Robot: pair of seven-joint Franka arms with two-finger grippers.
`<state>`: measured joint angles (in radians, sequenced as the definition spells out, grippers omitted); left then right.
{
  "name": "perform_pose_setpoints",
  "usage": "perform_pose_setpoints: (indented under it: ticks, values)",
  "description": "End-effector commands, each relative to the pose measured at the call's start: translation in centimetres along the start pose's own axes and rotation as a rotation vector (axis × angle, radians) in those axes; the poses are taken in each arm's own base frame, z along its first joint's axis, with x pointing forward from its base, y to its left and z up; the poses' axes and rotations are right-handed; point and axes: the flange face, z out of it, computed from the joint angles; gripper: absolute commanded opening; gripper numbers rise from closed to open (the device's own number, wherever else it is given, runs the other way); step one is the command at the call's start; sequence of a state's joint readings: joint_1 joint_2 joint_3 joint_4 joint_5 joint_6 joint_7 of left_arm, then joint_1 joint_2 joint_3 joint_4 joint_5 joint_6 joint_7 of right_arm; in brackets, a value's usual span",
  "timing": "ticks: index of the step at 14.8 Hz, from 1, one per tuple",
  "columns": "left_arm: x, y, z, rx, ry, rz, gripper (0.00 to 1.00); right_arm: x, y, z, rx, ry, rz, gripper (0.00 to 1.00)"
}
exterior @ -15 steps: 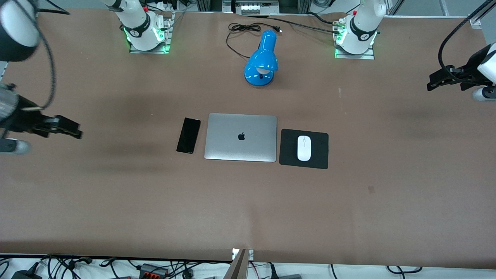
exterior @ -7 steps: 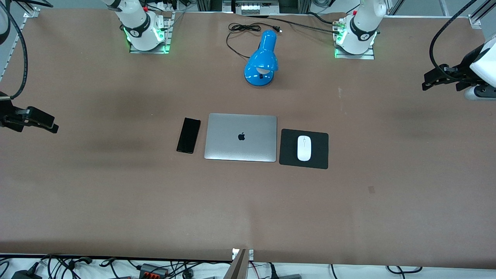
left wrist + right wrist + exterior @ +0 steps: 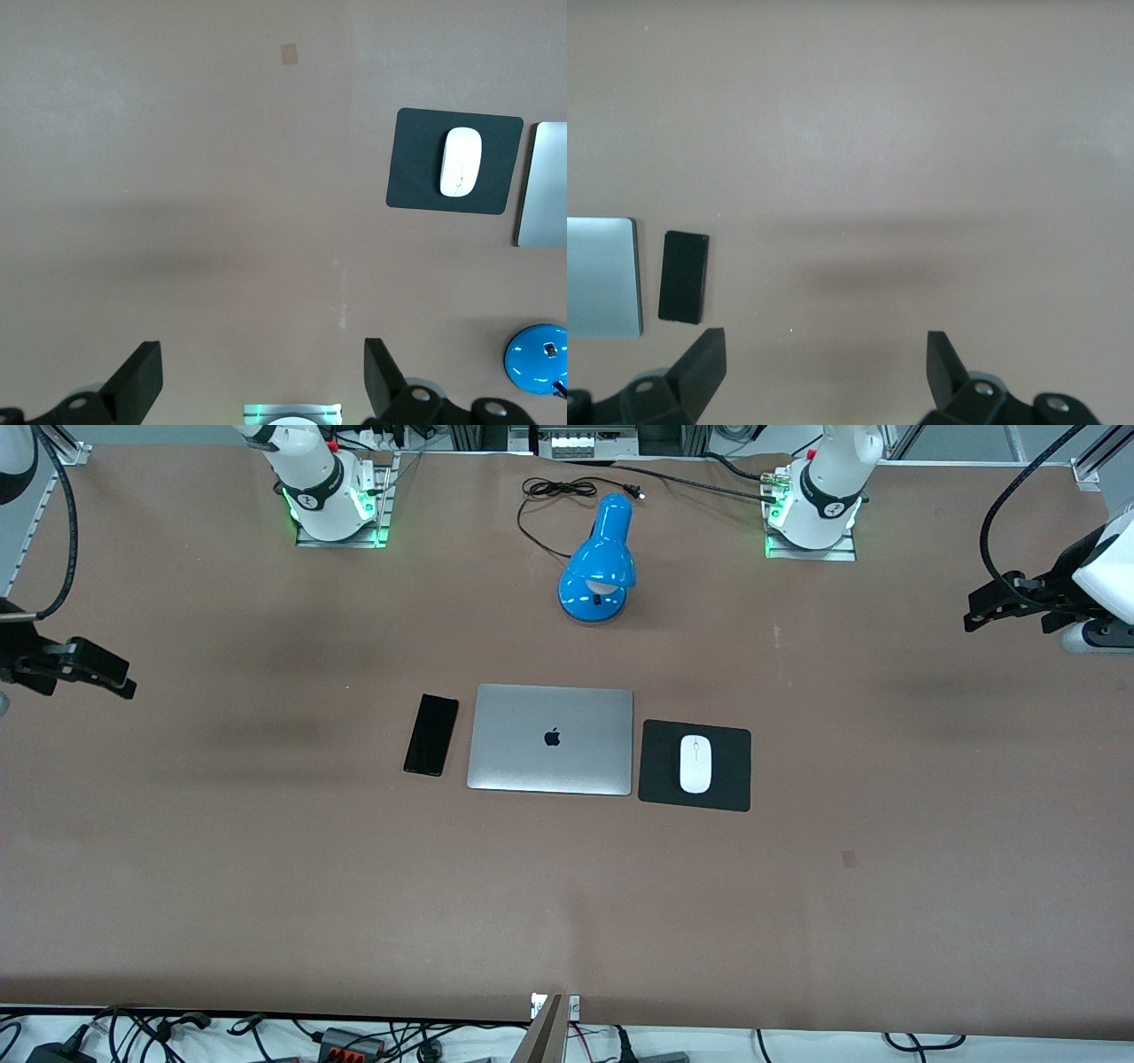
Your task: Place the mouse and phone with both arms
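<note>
While both hands (image 3: 257, 385) (image 3: 824, 376) hang open, a laptop (image 3: 550, 739) separates phone (image 3: 431, 735) from mouse (image 3: 695, 763).

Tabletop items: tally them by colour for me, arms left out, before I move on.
Black: 2, phone and mouse pad
White: 1, mouse
Silver: 1, closed laptop
Blue: 1, desk lamp
Total: 5
</note>
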<state>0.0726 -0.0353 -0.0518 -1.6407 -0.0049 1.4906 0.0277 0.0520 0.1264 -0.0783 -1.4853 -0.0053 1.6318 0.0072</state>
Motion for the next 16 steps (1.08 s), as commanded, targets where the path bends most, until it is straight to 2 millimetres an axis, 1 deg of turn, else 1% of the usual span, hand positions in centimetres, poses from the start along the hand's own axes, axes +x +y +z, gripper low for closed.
perform_pose_setpoints:
  ticks: [1,2,3,4,5,7,14,15,16]
  values:
    - [-0.1,0.2,-0.7,0.003,0.009,0.024,1.0,-3.3,0.3,1.4,0.003,0.035,-0.014,1.0]
    - [-0.1,0.3,-0.8,0.001,0.01,0.027,1.0,-3.7,0.3,2.0,0.005,0.048,-0.02,1.0]
    - [-0.1,0.8,-0.8,0.004,0.009,0.034,1.0,-3.7,0.3,1.7,0.003,0.047,-0.028,1.0]
    - [-0.1,1.1,-0.8,0.005,0.007,0.039,1.0,-3.5,0.1,0.8,0.001,0.056,-0.034,1.0]
    - [-0.1,1.0,-0.8,0.005,0.006,0.03,1.0,-3.7,0.0,0.2,-0.005,0.052,-0.035,1.0]
    - [-0.2,0.4,-0.7,0.005,0.003,0.019,1.0,-3.8,0.4,-0.9,-0.004,0.052,-0.03,1.0]
    - [-0.2,0.8,-0.7,0.009,0.001,0.028,1.0,-3.8,0.5,-0.7,-0.004,0.045,-0.026,1.0]
    - [-0.2,0.8,-0.7,0.009,0.002,0.035,1.0,-3.7,0.9,-0.8,-0.003,0.048,-0.019,1.0]
    - [-0.2,0.9,-0.7,0.009,0.002,0.037,1.0,-3.7,1.7,-0.8,0.003,0.051,0.0,1.0]
